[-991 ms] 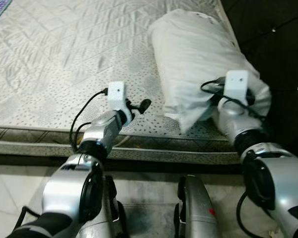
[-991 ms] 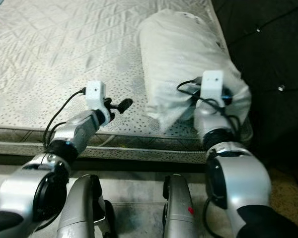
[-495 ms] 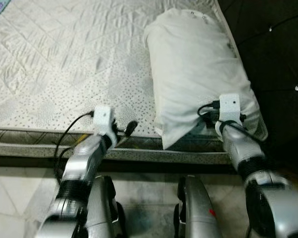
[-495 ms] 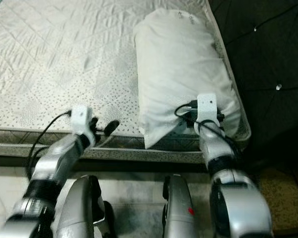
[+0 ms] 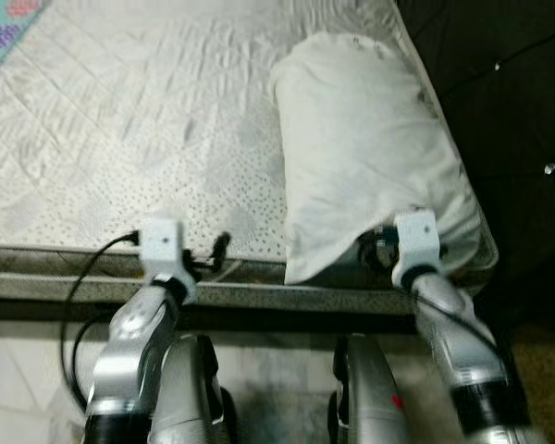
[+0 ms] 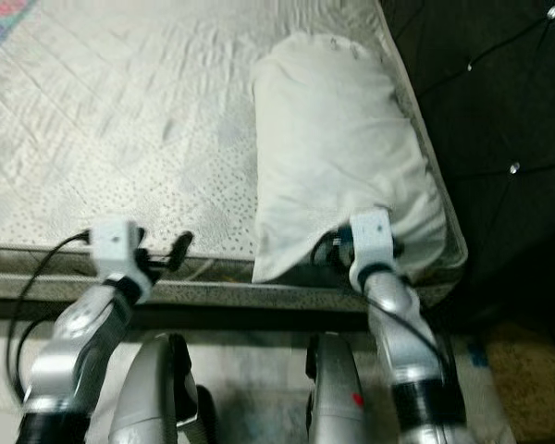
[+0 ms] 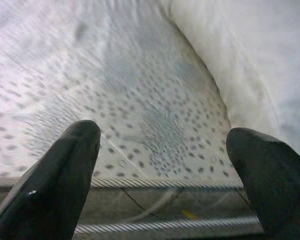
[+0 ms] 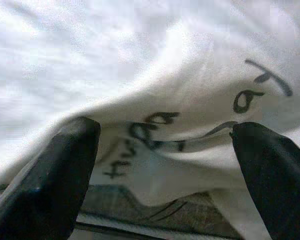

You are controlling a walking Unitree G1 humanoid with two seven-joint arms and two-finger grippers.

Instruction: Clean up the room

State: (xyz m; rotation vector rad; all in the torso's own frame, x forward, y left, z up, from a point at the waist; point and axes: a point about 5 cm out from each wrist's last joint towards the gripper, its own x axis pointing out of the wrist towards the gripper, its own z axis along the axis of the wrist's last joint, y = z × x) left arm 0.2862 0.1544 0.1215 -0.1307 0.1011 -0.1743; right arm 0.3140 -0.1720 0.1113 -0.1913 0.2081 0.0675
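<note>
Right jaws: the right gripper (image 8: 165,165) stands wide open and holds nothing; its two black fingers (image 8: 45,175) are apart on both sides of the near hem of the white fabric pillow (image 5: 370,157), where some dark handwriting is on the cloth.
Left jaws: the left gripper (image 7: 162,180) is also wide open and empty, over the near edge of the grey-white quilted mattress (image 5: 120,139), just beside the pillow's left side.
Change: both arms have drawn back toward the robot's body since a second ago. The right gripper, which was pressed against the pillow's near end, is now at the bed's edge, and the pillow lies flat on the mattress.
Meaning for the task: I judge that the pillow is placed and released, so this step of the tidying looks finished and the arms are free for the next thing.
Pillow position: it lies on the right part of the mattress, close along the dark tufted headboard (image 5: 499,83), with its near end reaching the mattress edge.
Pillow axis: the long axis runs from the robot away toward the far side of the bed, almost parallel to the headboard; the near end tapers into a loose corner of cloth that points to the robot.
Far corner: a patterned blue cloth (image 5: 9,32) shows at the far left.
</note>
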